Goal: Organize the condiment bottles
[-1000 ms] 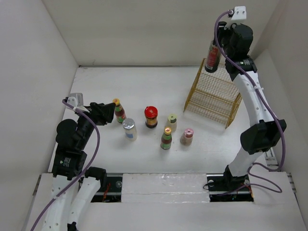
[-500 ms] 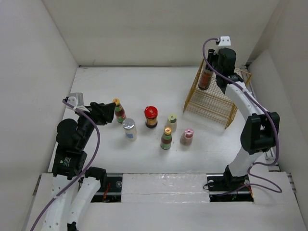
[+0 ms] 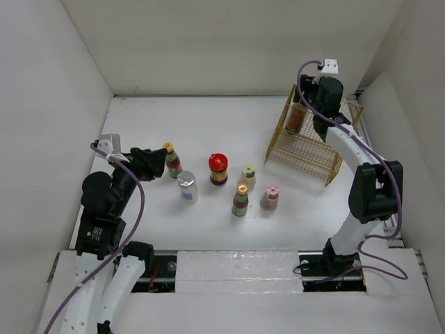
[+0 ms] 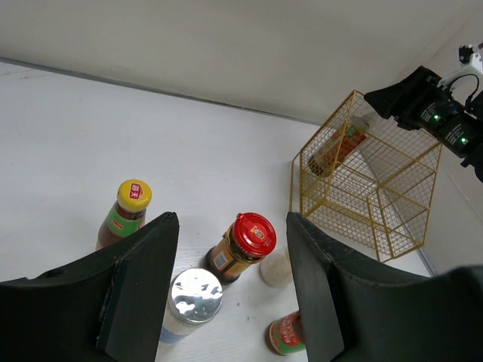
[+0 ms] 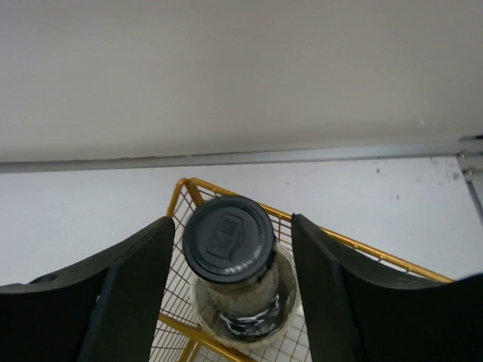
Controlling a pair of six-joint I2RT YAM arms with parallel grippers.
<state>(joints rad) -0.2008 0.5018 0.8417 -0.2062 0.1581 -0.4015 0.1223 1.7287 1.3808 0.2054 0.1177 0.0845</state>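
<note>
Letting go of the black-capped bottle [image 3: 296,120] near its top, the right hand [image 5: 230,222] leaves it tilted inside the gold wire basket [image 3: 300,147] at the upper right of the overhead view, in the basket's far-left corner. The lean probably comes from the arm reaching in over the rim. The bottle seems now stood on the basket floor, though the wires hide its base. In the wrist view the fingers flank a round black cap with an embossed mark above clear glass shoulders; the overhead view shows dark reddish contents lower down.

The left hand [image 4: 230,222] hangs open and holds nothing at the left of the frame, likely poised for the nearest yellow-capped bottle [image 3: 171,160]. Six bottles stand upright and apart on the counter [image 3: 208,125] at mid-frame: that one, a silver-capped jar [image 3: 186,186], a red-capped jar [image 3: 218,168], a pale-green-capped bottle [image 3: 247,177], a second yellow-capped bottle [image 3: 240,200] and a pink-capped bottle [image 3: 270,197].
</note>
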